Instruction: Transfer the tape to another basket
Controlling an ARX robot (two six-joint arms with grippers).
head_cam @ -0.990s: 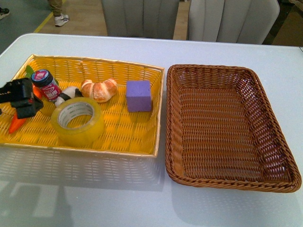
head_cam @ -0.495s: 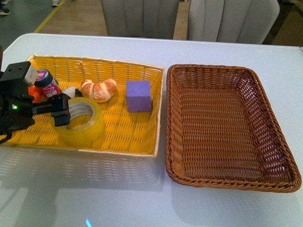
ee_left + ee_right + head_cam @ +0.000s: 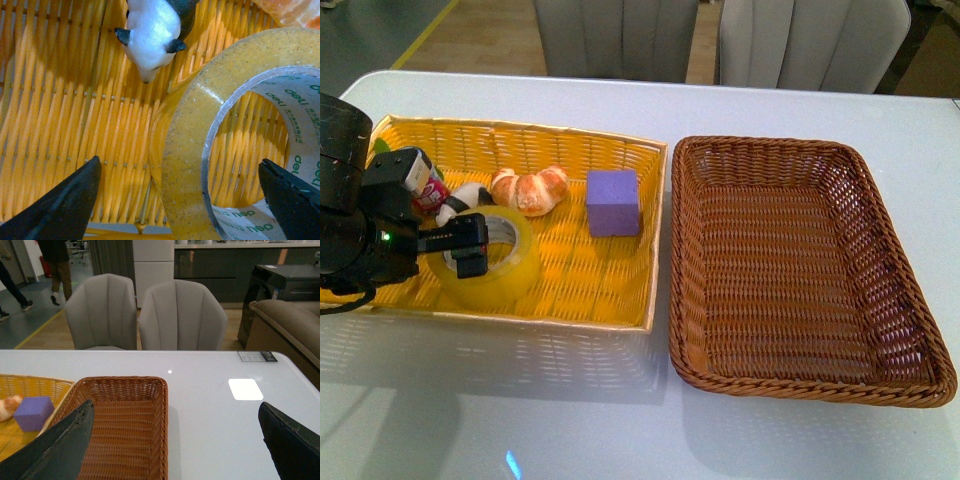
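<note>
A white bench carried two woven holders, one just beside the other: a bright yellow tray on the left, the dark brown basket on the right.

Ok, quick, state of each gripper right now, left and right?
Left gripper: open, jaws straddling one wall of the translucent yellow packing tape roll, gripping nothing.
Right gripper: open, holding nothing.

The left gripper pointed steeply downward, jaws spread wide; the right gripper faced forward, jaws equally wide apart.
</note>
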